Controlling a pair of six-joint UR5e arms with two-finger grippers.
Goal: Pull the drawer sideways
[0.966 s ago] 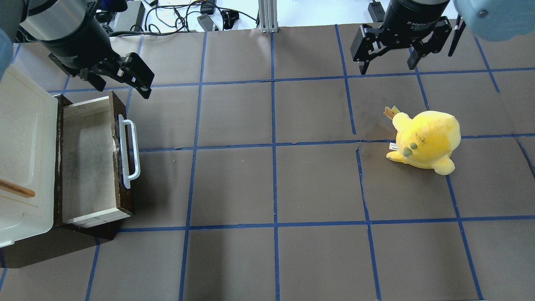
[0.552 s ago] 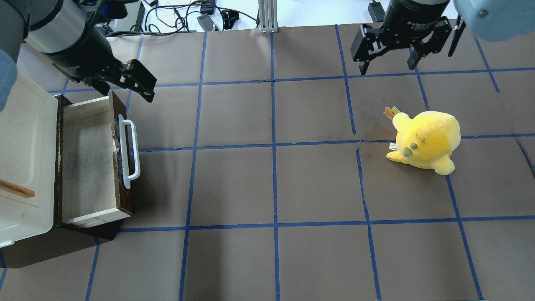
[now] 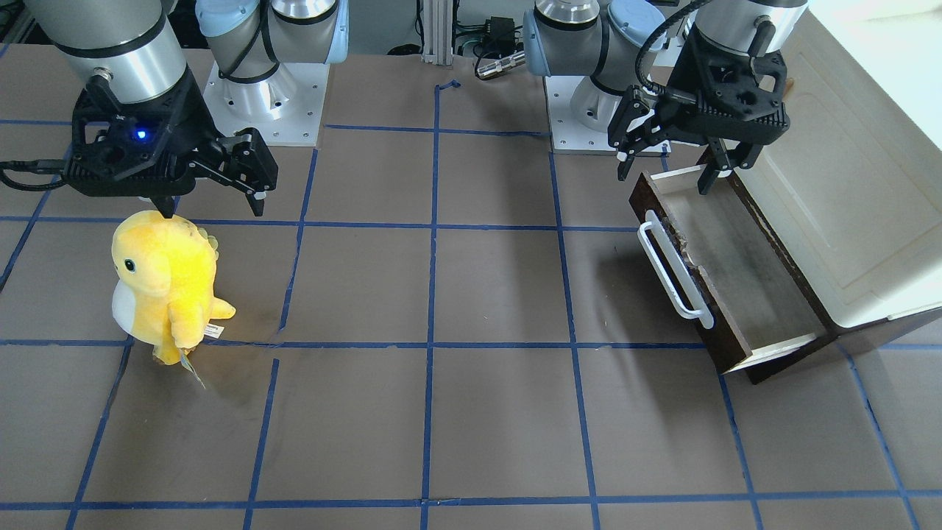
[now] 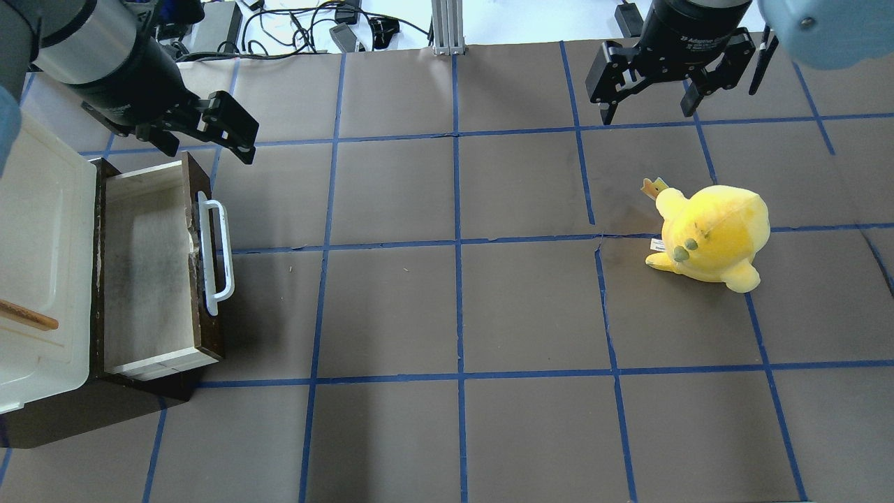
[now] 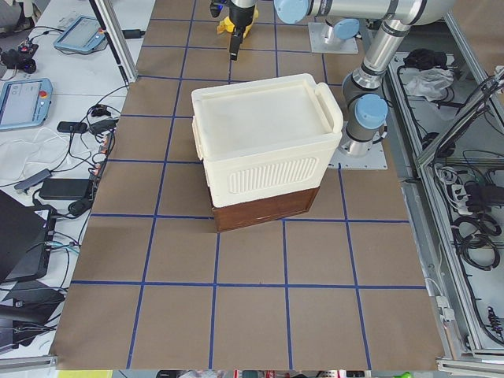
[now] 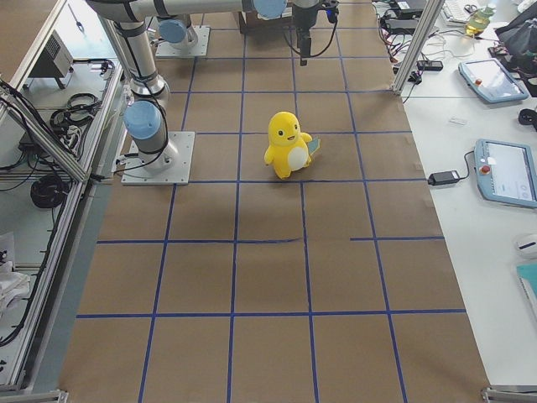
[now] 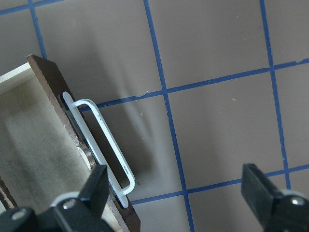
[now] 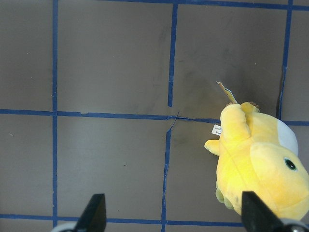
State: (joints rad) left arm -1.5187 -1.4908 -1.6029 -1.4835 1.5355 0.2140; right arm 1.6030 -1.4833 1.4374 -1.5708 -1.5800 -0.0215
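Matte brown paper covers the table [image 3: 441, 294], ruled into squares by blue tape. In the front-facing view the drawer [image 3: 736, 272] stands drawn out from under a smooth cream cabinet [image 3: 854, 213] at the robot's left end. It has a dark wooden front, pale sides, a scuffed greyish floor and a long white bar handle [image 3: 670, 272] that faces the table's middle. The left gripper [image 3: 664, 179] hangs in the air above the drawer, its black fingers wide apart and holding nothing. The right gripper [image 3: 212, 211], likewise spread and empty, hangs near a fuzzy yellow plush toy [image 3: 165, 280] and clear of it.

From overhead, the drawer front looks chipped along its inner edge. A small brown wooden handle [image 4: 28, 318] shows on the cabinet's cream panel.

From the left end, the cabinet's ribbed wall and dark base hide the drawer.

From the right end, the toy stands upright.

The left wrist camera looks down on the handle, beside one fingertip.

The right wrist camera shows the toy by one fingertip.
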